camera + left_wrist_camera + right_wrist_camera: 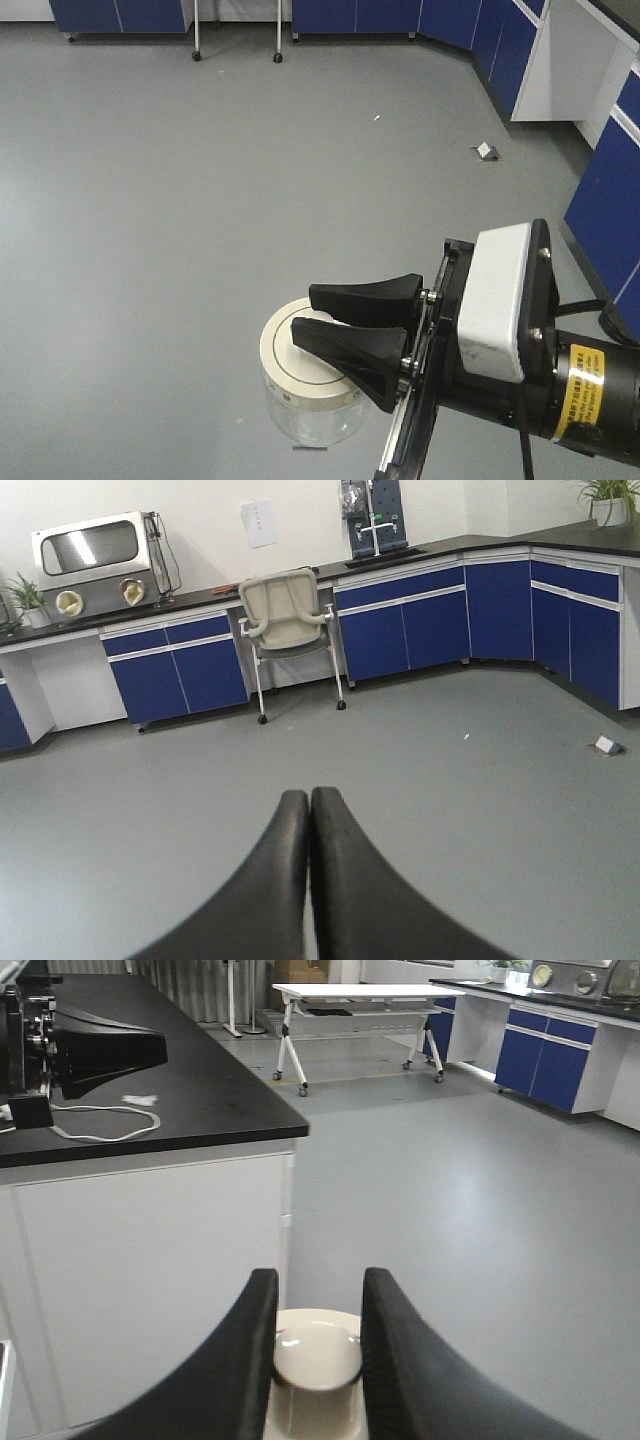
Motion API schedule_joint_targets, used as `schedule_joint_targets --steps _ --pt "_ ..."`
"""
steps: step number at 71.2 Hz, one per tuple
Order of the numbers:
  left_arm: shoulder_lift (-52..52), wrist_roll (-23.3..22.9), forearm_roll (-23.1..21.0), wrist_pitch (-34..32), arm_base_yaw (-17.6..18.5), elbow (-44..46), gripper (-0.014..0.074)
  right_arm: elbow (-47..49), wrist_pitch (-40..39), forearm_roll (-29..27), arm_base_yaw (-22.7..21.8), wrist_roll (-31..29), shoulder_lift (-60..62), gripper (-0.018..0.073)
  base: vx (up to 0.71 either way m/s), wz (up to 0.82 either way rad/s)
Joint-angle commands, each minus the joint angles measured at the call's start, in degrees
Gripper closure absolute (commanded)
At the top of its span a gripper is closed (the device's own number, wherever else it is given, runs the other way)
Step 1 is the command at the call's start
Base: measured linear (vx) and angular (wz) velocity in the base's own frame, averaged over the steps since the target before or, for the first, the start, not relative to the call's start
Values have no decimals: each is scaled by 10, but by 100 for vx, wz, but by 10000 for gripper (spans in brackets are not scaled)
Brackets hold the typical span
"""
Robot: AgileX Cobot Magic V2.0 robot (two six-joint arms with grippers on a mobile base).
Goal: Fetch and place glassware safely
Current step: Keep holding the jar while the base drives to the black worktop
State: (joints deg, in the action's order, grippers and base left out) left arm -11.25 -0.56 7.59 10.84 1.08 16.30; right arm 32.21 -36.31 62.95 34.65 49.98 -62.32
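Note:
The glassware [305,400] is a squat clear jar with a cream-white lid [283,352], hanging above the grey floor in the front view. My right gripper [303,312] reaches in from the right, shut on the lid's central knob [317,1353]. The right wrist view shows its two black fingers [250,1350] pressed against both sides of the knob. My left gripper [308,796] is shut with nothing in it, its fingertips touching, and points across the open floor toward the blue cabinets. The jar's glass body is hidden in the right wrist view.
A black countertop [200,1100] on a white cabinet stands close on the left in the right wrist view, with a white cable [100,1125] on it. Blue cabinets [605,200] line the right and far walls. There is also a wheeled chair [290,630], a wheeled table [360,1005] and a small white object [485,150] on the floor.

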Motion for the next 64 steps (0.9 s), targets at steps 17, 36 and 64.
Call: schedule_joint_targets --steps 17,36,64 --pt "-5 -5 -2 -41 4 16 603 17 -39 -27 -2 -3 14 563 57 -6" --pt "-5 -5 -2 -41 4 16 603 17 -39 -27 -2 -3 14 563 59 -3" --pt "-5 -5 -2 -41 4 16 603 17 -38 -27 -2 -3 14 563 60 -2"
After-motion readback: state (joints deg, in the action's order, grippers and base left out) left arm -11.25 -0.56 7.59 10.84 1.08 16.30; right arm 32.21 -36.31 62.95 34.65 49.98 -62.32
